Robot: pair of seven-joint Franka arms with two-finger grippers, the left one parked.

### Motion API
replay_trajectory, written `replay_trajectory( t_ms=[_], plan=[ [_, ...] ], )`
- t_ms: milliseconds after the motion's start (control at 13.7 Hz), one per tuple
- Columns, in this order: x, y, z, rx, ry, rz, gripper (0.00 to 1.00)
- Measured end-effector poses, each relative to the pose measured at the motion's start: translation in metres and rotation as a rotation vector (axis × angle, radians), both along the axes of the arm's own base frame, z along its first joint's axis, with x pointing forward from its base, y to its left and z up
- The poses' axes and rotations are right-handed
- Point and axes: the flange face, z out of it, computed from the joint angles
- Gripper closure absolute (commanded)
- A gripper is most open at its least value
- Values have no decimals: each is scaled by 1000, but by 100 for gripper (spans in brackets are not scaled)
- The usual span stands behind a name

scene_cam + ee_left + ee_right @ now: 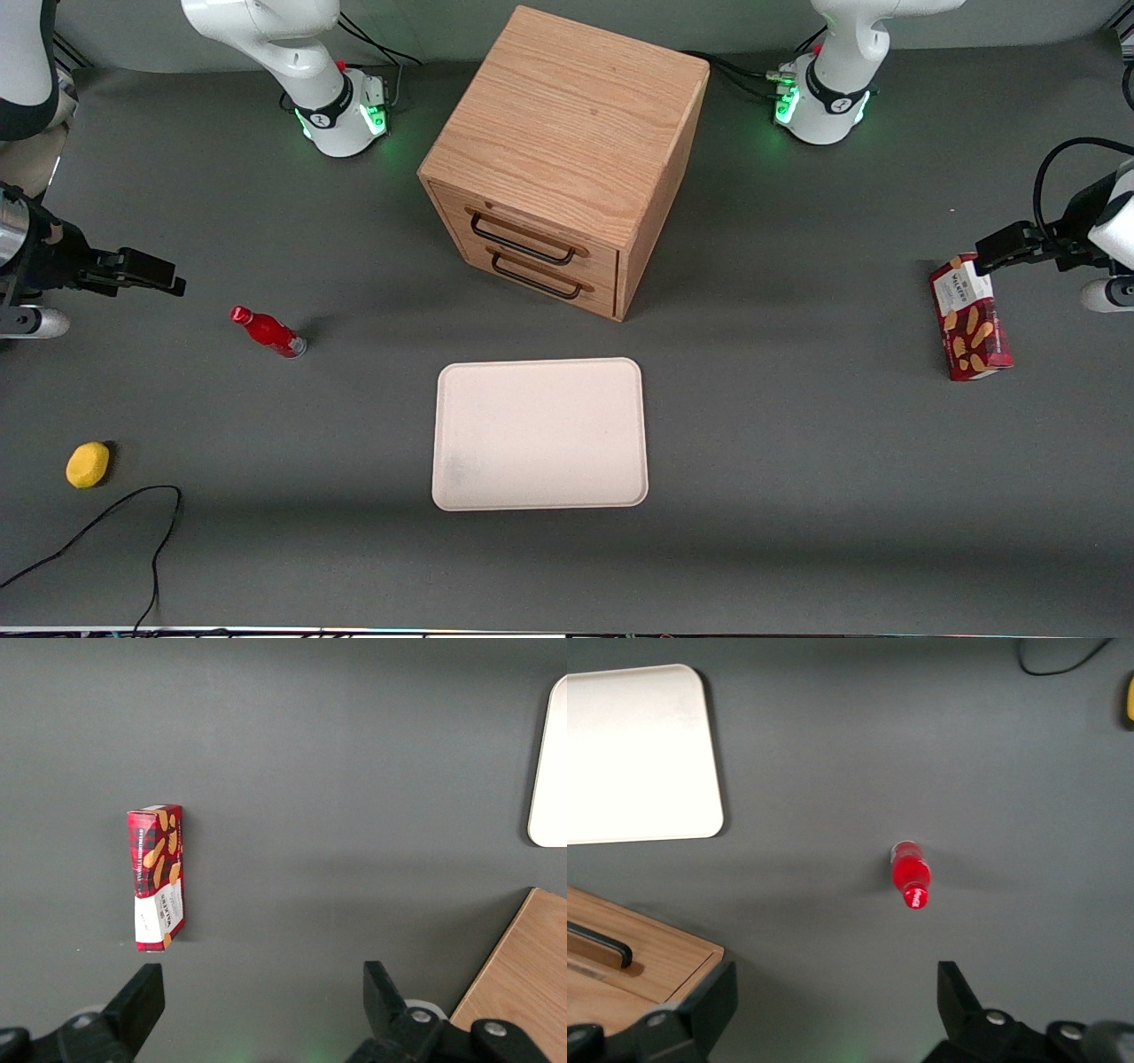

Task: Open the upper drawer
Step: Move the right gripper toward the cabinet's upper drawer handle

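Front view: pincer [168, 276] spread wide, holding nothing, at the cabinet's [567, 133] nine o'clock. Upper drawer [528, 234] probably slides stiffly; grab its thin black handle [523, 241].

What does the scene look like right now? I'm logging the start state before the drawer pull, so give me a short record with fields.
upper drawer: shut, flush with cabinet, handle free
lower drawer: shut
hand: open, holding nothing, at the working arm's end of the table, well away from the cabinet
tray: bare, in front of the drawers
red bottle: upright, near the hand
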Motion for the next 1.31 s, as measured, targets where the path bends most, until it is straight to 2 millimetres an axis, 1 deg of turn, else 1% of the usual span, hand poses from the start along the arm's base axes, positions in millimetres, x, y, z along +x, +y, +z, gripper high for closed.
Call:
replay_trajectory(
  t_ms=[73,291,510,655,801,947,1165,1311],
  plan=[
    [0,12,0,8,0,20,0],
    [0,66,-1,33,-6,107,0],
    [10,114,-11,63,-9,177,0],
    [15,142,-22,89,-2,243,0],
    [22,166,-35,110,-30,424,0],
    [24,190,-50,127,-40,597,0],
    [21,227,-76,162,-8,696,0],
    [18,247,-90,200,11,771,0]
  ],
)
